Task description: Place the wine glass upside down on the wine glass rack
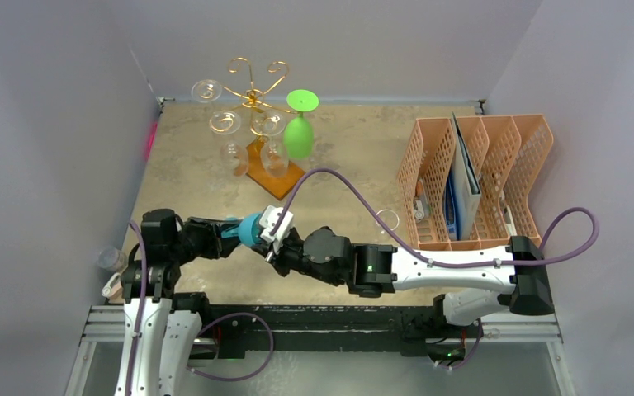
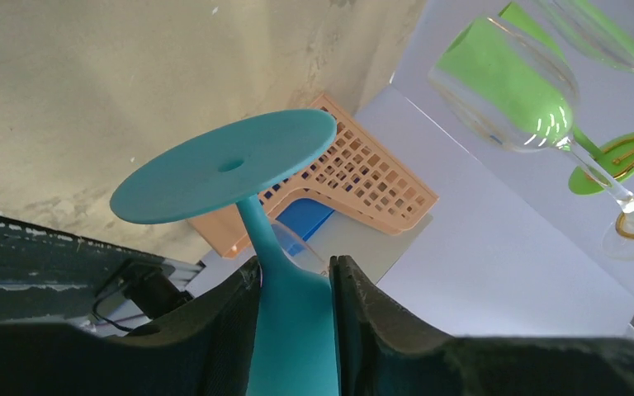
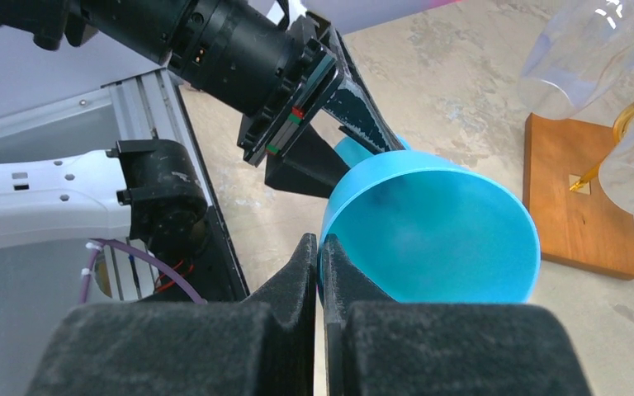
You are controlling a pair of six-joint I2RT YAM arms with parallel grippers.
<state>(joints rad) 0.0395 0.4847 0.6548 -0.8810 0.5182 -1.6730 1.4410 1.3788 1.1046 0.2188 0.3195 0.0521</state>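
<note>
Left jaws clasping wine glass [image 2: 223, 169], right jaws pinching rim

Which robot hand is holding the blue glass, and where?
Both. The right gripper pinches the blue wine glass by its rim; the left gripper clasps it where stem meets bowl.

Wine glass [image 3: 429, 227] matt plast.; rack base [image 3: 582, 198] smooth wood.
</note>
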